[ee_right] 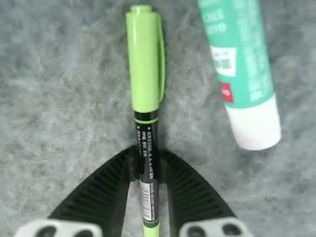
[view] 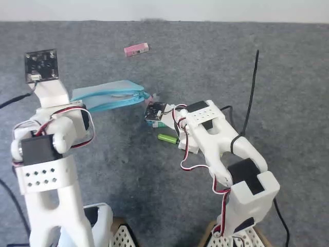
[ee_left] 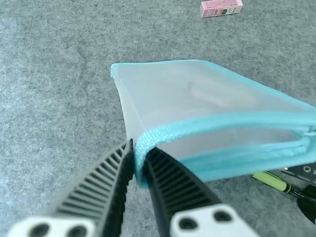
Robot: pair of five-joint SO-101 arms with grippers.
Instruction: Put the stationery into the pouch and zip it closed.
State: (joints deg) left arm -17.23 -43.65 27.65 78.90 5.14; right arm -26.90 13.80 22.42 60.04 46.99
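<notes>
A translucent pouch (view: 110, 95) with turquoise trim hangs over the grey felt, its zipper open along one long side. My left gripper (ee_left: 138, 165) is shut on the pouch (ee_left: 197, 113) at the trim of its corner. A green highlighter pen (ee_right: 144, 74) lies on the felt between the fingers of my right gripper (ee_right: 146, 165), which is shut on the pen's black barrel. Beside it lies a teal and white glue stick (ee_right: 242, 69). From above, the green pen (view: 167, 138) pokes out under the right arm's wrist. A pink eraser (view: 135, 49) lies farther back.
The grey felt mat (view: 288, 77) covers the whole table. A black cable (view: 251, 92) runs along the right arm's far side. The pink eraser (ee_left: 221, 7) lies beyond the pouch, apart from it.
</notes>
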